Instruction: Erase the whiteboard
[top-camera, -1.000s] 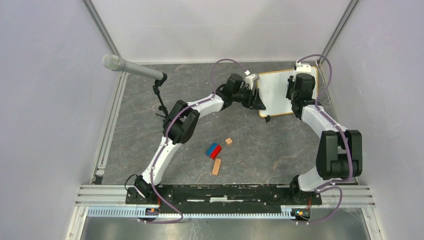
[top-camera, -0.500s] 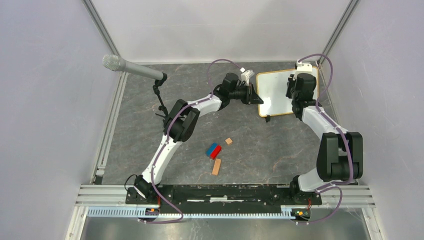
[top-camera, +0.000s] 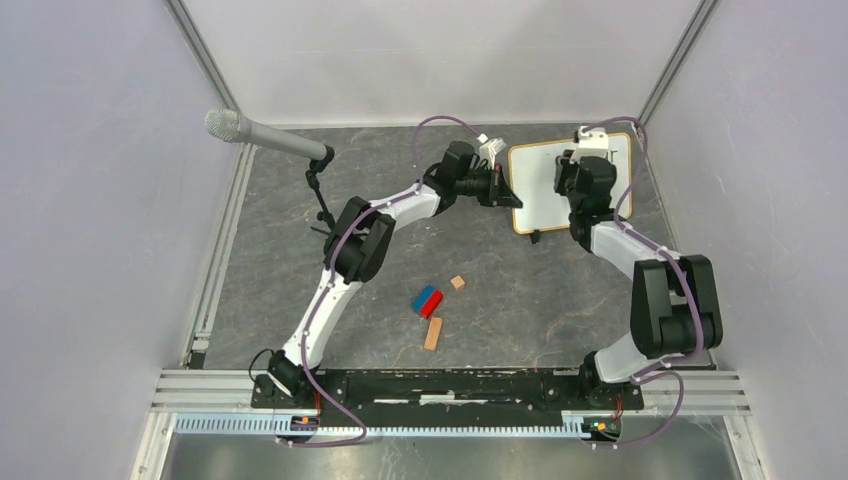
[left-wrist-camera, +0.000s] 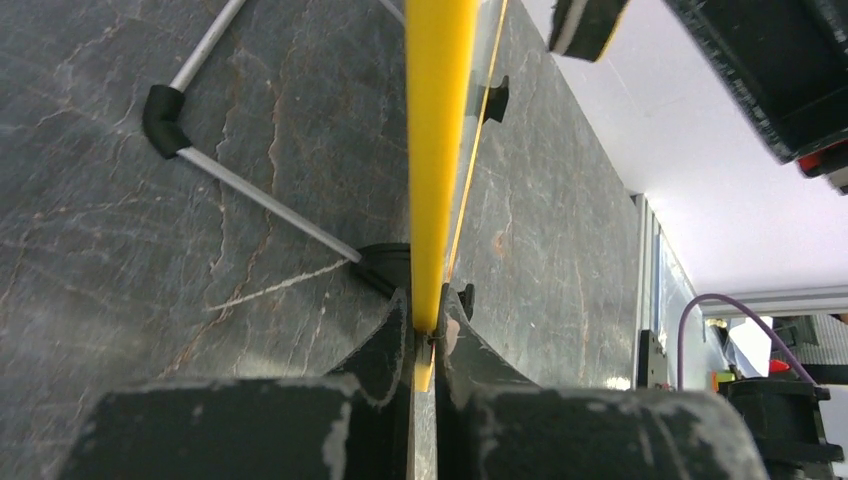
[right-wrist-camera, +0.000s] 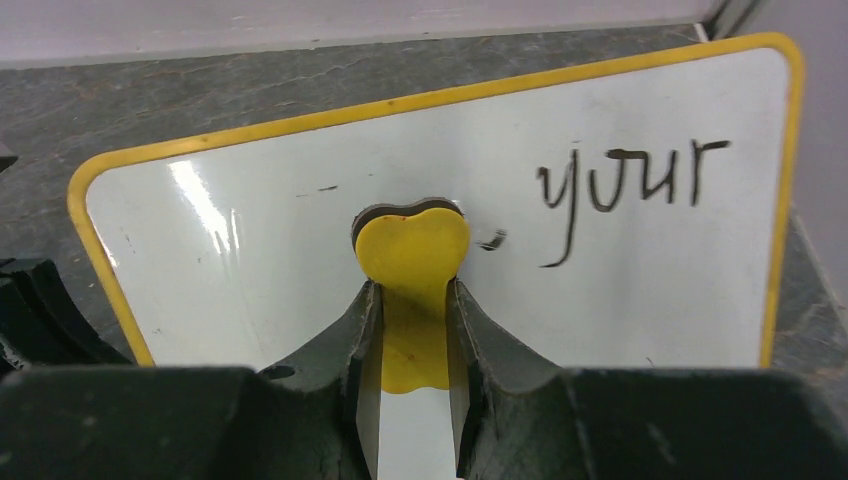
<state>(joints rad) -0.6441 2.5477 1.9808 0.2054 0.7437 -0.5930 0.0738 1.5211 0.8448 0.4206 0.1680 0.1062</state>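
The whiteboard (top-camera: 535, 190) has a yellow frame and stands at the back right of the table. In the left wrist view its left edge (left-wrist-camera: 437, 150) runs straight into my left gripper (left-wrist-camera: 427, 325), which is shut on the frame (top-camera: 512, 195). My right gripper (right-wrist-camera: 412, 300) is shut on a yellow heart-shaped eraser (right-wrist-camera: 412, 250) pressed flat against the white surface (right-wrist-camera: 650, 290). Dark handwriting reading "your" (right-wrist-camera: 630, 185) sits to the right of the eraser, with a small smear beside it. From above, the right gripper (top-camera: 578, 180) hangs over the board's middle.
A microphone (top-camera: 265, 137) on a black stand leans in at the back left. A red and blue block (top-camera: 428, 301), a small wooden cube (top-camera: 457, 282) and a longer wooden block (top-camera: 433, 333) lie mid-table. A black foot (top-camera: 536, 237) sits at the board's near corner.
My left gripper has closed onto the board's left edge. The right gripper has slid left across the board with the eraser, and the board has shifted slightly left.
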